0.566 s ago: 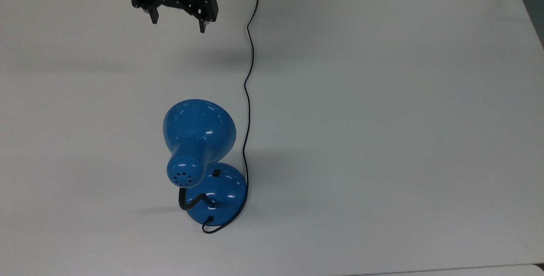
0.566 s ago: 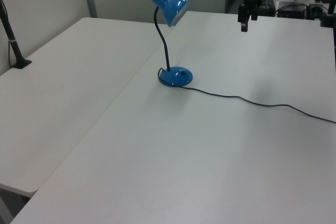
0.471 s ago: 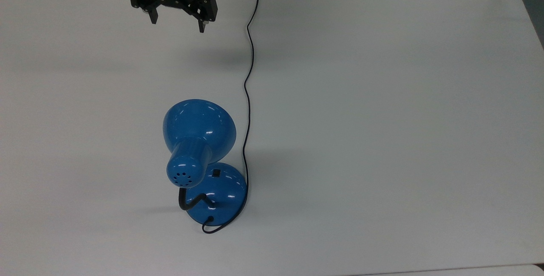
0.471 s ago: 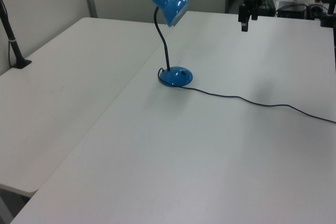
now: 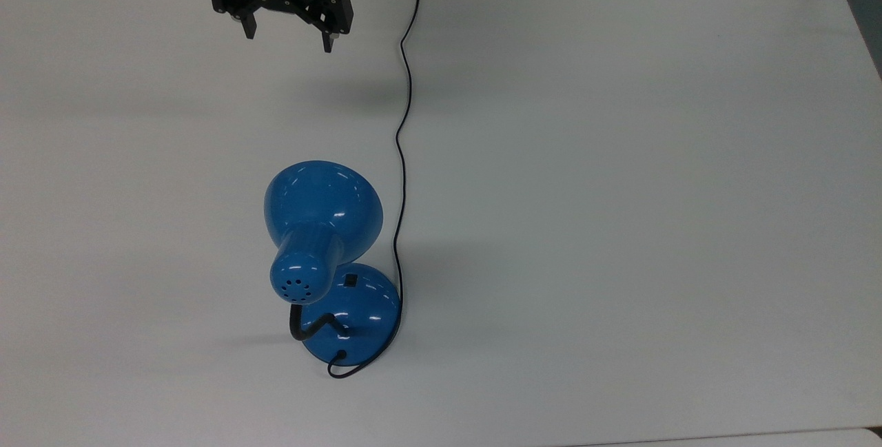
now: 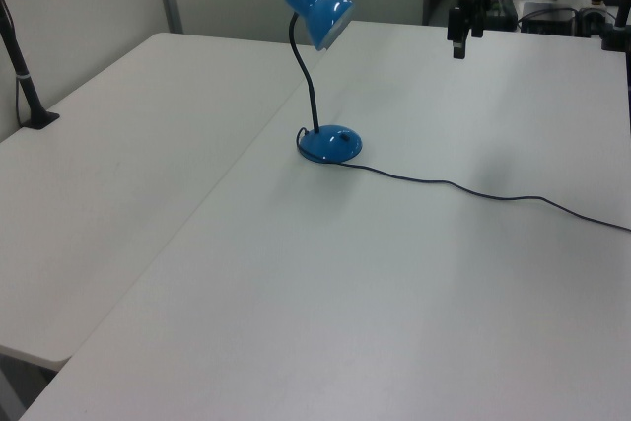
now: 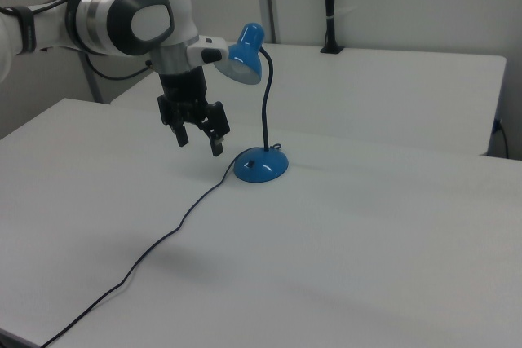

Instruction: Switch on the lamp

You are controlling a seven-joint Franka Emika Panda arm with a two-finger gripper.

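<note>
Your gripper (image 5: 288, 43) hung above the white counter (image 5: 620, 158) with its fingers (image 5: 329, 39) spread and nothing between them, well apart from the lamp (image 5: 324, 254). The lamp stood upright on the counter, toward the top view's bottom, shade over its round base. Its black switch (image 5: 351, 280) sat untouched, and its cord (image 5: 401, 130) trailed across the counter past the gripper.

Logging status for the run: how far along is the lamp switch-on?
Done: nothing visible; the lamp looks unlit. In hand: nothing; the gripper hangs open above the table, well apart from the lamp. Left: reach the black switch on the base, beside the cord, and press it.
</note>
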